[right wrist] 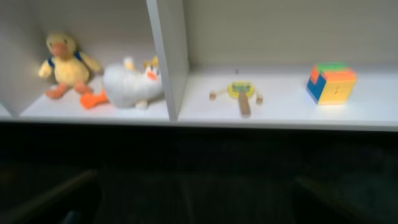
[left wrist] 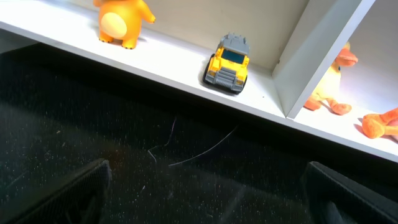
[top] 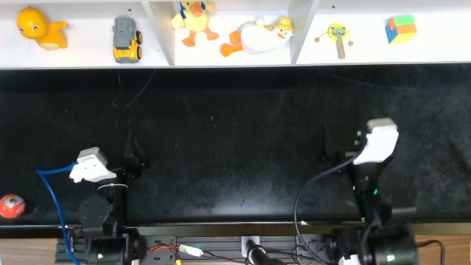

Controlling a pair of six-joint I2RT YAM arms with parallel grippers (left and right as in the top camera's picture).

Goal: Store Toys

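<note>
Any print on the toys is too small for me to read. Both my arms sit folded close to their bases, and each pincer points across the black tabletop (top: 235,147) toward the white shelf (top: 235,60).

My left pincer (left wrist: 206,167) hangs low above the tabletop with its fingers wide apart and nothing between them. Straight ahead of it, in the shelf's left compartment, stands a yellow truck (left wrist: 229,60), nose toward me. An orange duck figure (left wrist: 121,18) is to the left of the truck in the same compartment. Behind this pincer and off to its left, a small red thing (top: 10,207) lies near my left arm's base.

My right pincer (right wrist: 196,178) also hovers above the tabletop, fingers spread, holding nothing. Ahead of it to the left, past a divider, a yellow plush duck (right wrist: 65,62) sits upright with a white plush goose (right wrist: 127,84) lying against its side. Ahead and slightly right, a small rattle drum (right wrist: 239,93) lies flat, and a multicoloured cube (right wrist: 331,83) stands farther right.
</note>
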